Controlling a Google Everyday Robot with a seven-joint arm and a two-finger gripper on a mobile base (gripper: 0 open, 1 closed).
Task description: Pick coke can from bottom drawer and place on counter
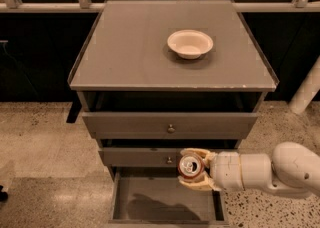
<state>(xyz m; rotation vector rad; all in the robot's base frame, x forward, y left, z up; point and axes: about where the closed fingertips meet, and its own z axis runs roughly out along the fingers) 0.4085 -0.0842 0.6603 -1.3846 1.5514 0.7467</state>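
Note:
The coke can (190, 167), red with a silver top, is held in my gripper (196, 169), whose cream fingers close on it from above and below. The can is lifted above the open bottom drawer (150, 203), in front of the middle drawer front. The drawer's plank floor shows only the arm's shadow. My white arm (265, 171) reaches in from the right. The counter (130, 52) is the flat grey cabinet top higher up in the view.
A cream bowl (190, 43) sits on the counter's right half. Two shut drawer fronts with round knobs (171, 129) are above the open drawer. Speckled floor lies on both sides. A white post (307, 89) stands at the right.

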